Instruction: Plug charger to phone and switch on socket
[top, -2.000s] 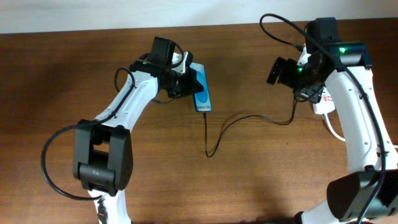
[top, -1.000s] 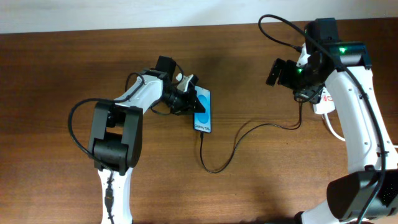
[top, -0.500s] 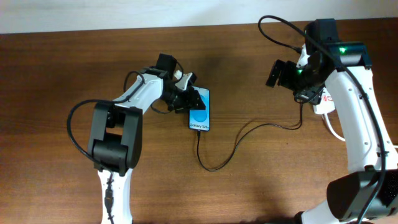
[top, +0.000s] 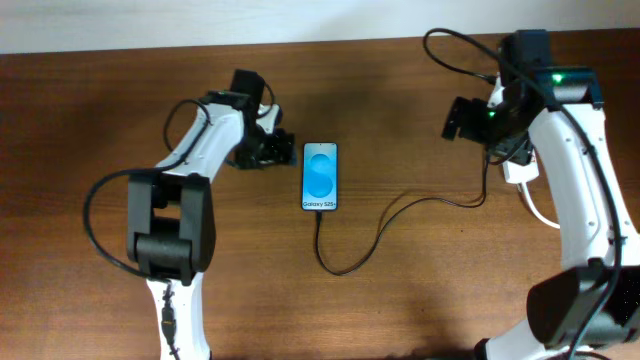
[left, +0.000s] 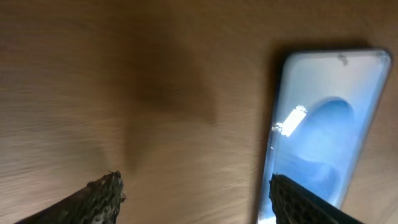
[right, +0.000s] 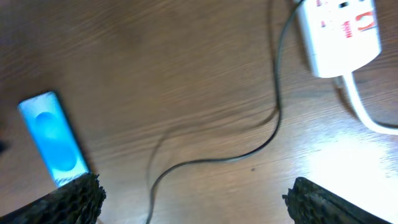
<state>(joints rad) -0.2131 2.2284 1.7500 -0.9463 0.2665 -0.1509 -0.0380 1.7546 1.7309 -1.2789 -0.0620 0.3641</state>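
Note:
The phone (top: 320, 176) lies flat on the table with its blue screen up, and shows again as the phone (left: 323, 124) and the phone (right: 53, 140) in the wrist views. The thin black charger (top: 372, 243) cable runs from the phone's near end in a loop toward the socket (top: 517, 172), which is mostly hidden under my right arm. In the right wrist view the white socket (right: 342, 31) shows red marks, and the charger (right: 273, 93) cable leads to it. My left gripper (top: 276, 150) stands open just left of the phone, holding nothing. My right gripper (top: 465, 118) hangs open above the table, left of the socket.
A thick white cord (top: 540, 212) leaves the socket toward the right edge; the same white cord (right: 367, 112) shows in the right wrist view. The brown wooden table (top: 100, 120) ends at a pale wall along the far side.
My left gripper has opened, let go of the phone and drawn back to the left. The phone now lies straight on the table. The right arm has shifted slightly right.

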